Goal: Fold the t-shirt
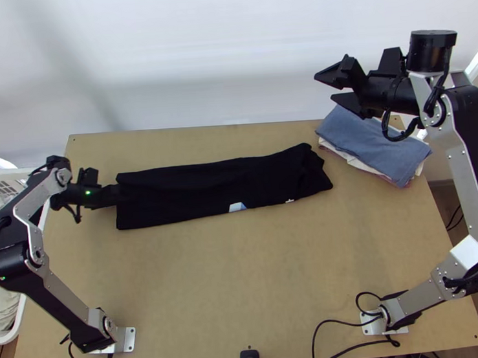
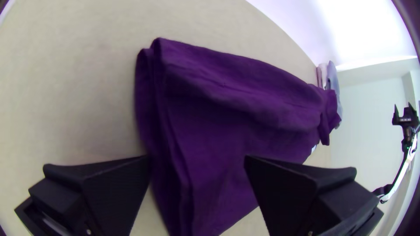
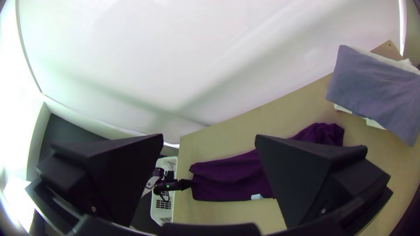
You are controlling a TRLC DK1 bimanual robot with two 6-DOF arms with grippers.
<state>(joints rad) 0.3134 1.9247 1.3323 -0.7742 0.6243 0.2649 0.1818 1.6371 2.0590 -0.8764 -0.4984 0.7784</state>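
Note:
The t-shirt lies as a long, narrow folded black strip across the table, its right end bunched. At its left end is my left gripper. In the left wrist view, the shirt looks purple, with layered edges at the near end; my left gripper is open, its fingers apart with cloth visible between them. Whether it touches the cloth I cannot tell. High above the table's back right stands my right gripper, open and holding nothing. From the right wrist view, the open right gripper looks out over the shirt.
A stack of folded cloths, blue-grey on top, lies at the back right corner beneath the right arm. A white basket with light cloth stands off the table's left edge. Bare wood stretches in front of the shirt.

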